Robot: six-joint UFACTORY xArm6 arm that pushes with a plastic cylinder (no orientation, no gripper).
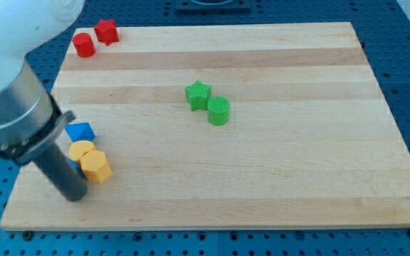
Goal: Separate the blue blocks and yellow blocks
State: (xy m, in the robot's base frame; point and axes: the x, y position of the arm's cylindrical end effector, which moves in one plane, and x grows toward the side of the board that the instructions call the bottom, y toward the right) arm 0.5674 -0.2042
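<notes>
A blue block (80,131), wedge-like in shape, lies near the board's left edge. Just below it a yellow round block (82,149) touches a yellow hexagonal block (95,166). A sliver of a second blue block (72,164) shows between the yellow blocks and my rod, mostly hidden. My tip (74,195) rests on the board at the lower left, directly left of and slightly below the yellow hexagonal block, very close to it.
A red cylinder (84,45) and a red star-like block (106,32) sit at the top left corner. A green star (198,94) touches a green cylinder (218,111) near the middle. The wooden board (276,178) has its left edge close to my rod.
</notes>
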